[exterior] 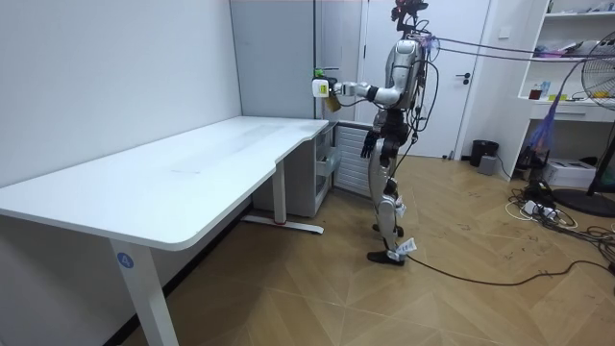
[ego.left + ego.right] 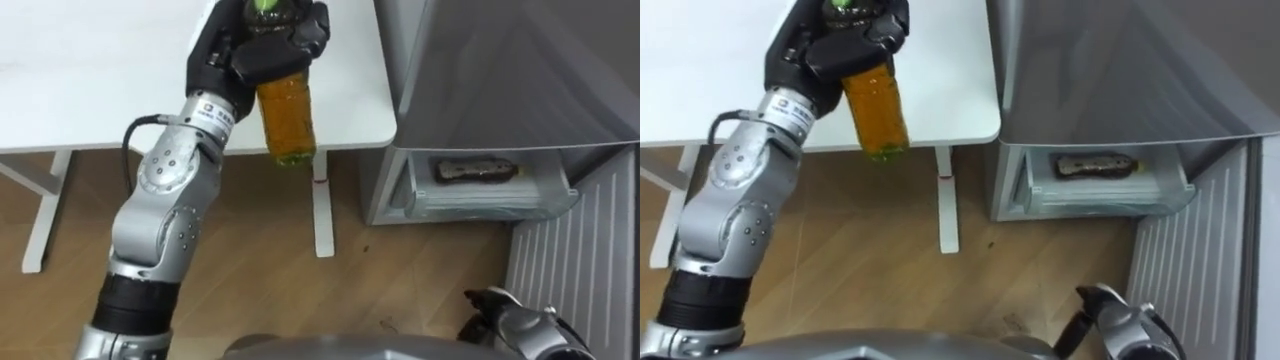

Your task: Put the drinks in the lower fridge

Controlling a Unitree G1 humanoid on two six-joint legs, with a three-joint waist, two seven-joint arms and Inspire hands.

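The robot stands at the far end of the long white counter point(image 2: 100, 80), next to the tall grey fridge point(image 2: 520, 70). Its left hand point(image 2: 265, 45) is raised out in front of it. The dark fingers point(image 2: 305, 35) are curled tightly round the upper part of a clear plastic bottle of amber drink point(image 2: 285, 120), just under the green cap. The bottle's base hangs free above the counter's near edge. Gripping it high probably leaves the body and base clear, so the bottle can be lowered into a compartment without the hand getting in the way.

The pale lower fridge drawer point(image 2: 490, 205) is pulled open to the robot's right, well apart from the held bottle. 1 dark bottle point(image 2: 475, 171) already lies on its side in it, with room beside it, so this looks like the carry stage for another drink.

The right hand point(image 2: 505, 310) hangs low by the robot's side, near the ribbed grey fridge door point(image 2: 570, 270). Its fingers are spread.

In the room view the held bottle has a white label point(image 1: 320, 88), but the print is too small to read.
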